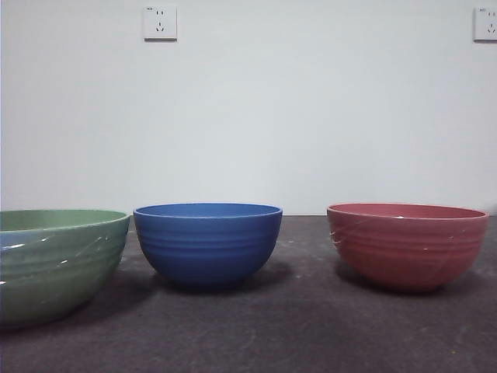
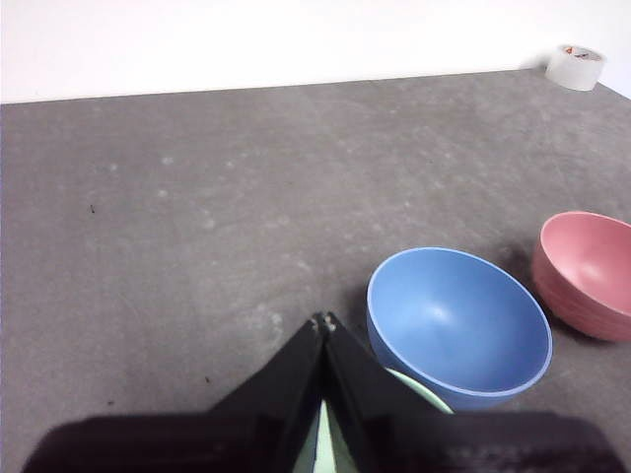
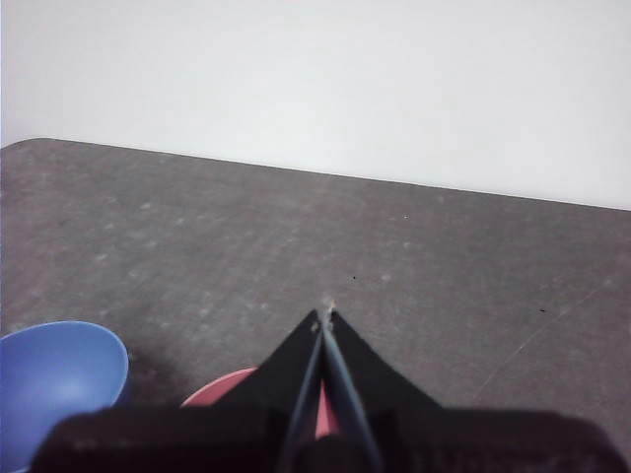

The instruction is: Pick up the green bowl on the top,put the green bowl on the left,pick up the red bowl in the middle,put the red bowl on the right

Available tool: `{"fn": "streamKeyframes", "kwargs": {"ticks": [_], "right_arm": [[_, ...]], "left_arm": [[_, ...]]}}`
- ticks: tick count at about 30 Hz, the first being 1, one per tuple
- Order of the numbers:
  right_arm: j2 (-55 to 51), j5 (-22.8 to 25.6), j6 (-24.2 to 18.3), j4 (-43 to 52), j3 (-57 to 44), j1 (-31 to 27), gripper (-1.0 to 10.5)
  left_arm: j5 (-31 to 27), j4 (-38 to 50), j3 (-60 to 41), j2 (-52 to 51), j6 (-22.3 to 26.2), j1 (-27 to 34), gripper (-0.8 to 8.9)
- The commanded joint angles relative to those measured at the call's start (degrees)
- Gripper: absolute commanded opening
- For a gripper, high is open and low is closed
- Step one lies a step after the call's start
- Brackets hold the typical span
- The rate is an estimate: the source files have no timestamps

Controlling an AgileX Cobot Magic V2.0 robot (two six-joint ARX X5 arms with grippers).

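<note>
The green bowl (image 1: 58,260) stands upright on the table at the left, partly cut off by the picture's edge. At the right stands the red bowl (image 1: 405,245), also upright and alone. In the left wrist view my left gripper (image 2: 322,320) is shut on nothing, raised above the table, and a sliver of the green bowl (image 2: 422,390) shows beneath its jaws. My right gripper (image 3: 325,307) is likewise shut and empty, hovering over the red bowl (image 3: 219,390), whose rim peeks out beside the jaws. Neither arm appears in the front view.
A blue bowl (image 1: 207,242) stands between the two others, close to the green one. A roll of tape (image 2: 575,67) lies at a far corner of the dark table (image 1: 311,326). A white wall with sockets (image 1: 160,22) is behind.
</note>
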Motion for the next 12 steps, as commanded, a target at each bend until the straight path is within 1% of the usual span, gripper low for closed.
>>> {"fn": "streamKeyframes", "kwargs": {"ticks": [1, 2, 4, 6, 11, 12], "right_arm": [[-0.2, 0.2, 0.7, -0.1, -0.3, 0.0, 0.0], [-0.2, 0.2, 0.7, -0.2, -0.3, 0.0, 0.0], [-0.2, 0.2, 0.7, -0.8, -0.3, 0.0, 0.0], [-0.2, 0.2, 0.7, -1.2, -0.3, 0.0, 0.0], [-0.2, 0.2, 0.7, -2.0, -0.3, 0.0, 0.0], [-0.2, 0.2, 0.7, -2.0, -0.3, 0.0, 0.0]], "left_arm": [[-0.6, -2.2, -0.2, -2.7, 2.5, -0.1, -0.04], [-1.8, -2.7, -0.2, -4.0, 5.6, 0.0, -0.04], [-5.6, -3.5, -0.8, -7.7, 8.2, 0.5, -0.04], [-9.3, -2.1, -2.8, -12.0, 8.4, 2.0, -0.04], [-15.3, 5.0, -12.5, -20.6, 8.4, 6.5, -0.04], [-15.6, 6.4, -14.7, -21.5, 8.4, 7.1, -0.04]]}}
